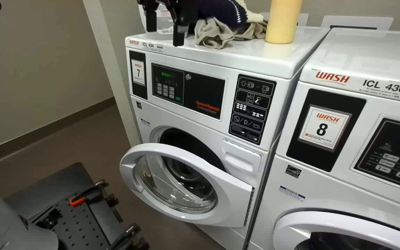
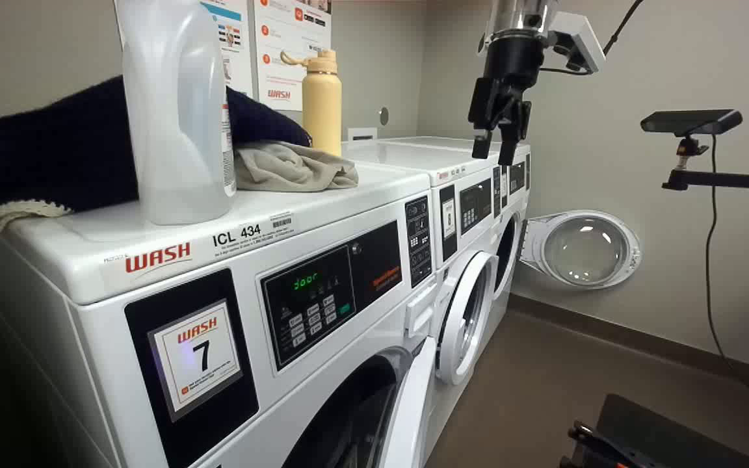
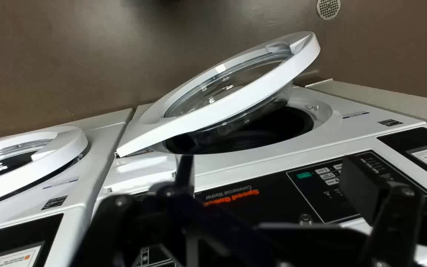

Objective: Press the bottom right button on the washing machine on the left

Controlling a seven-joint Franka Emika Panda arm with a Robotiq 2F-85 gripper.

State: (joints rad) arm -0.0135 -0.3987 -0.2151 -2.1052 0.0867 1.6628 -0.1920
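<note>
- Your pincer (image 2: 493,149) hangs in the air, released, its fingers (image 3: 363,185) spread well apart.
- Past the fingers, in the wrist view, you see the panel (image 3: 272,196) of the left washer (image 1: 200,125); one finger hides part of its keypad (image 3: 328,175).
- That washer, the one in your task, is marked ICL 434 and 7; its door (image 1: 182,189) stands open.
- Above the keypad, the display (image 1: 166,74) reads "door" in green; a green button (image 1: 177,98) sits right of the keypad's bottom row.
- This washer's top, the counter (image 1: 255,52), carries a yellow bottle (image 1: 281,24), a grey cloth (image 1: 214,33), a dark cloth (image 1: 221,12) and a jug (image 2: 179,130).
- Just right of this washer you have washer 8 (image 1: 346,152), also open.
- Farther off, another door (image 2: 586,250) hangs open.
</note>
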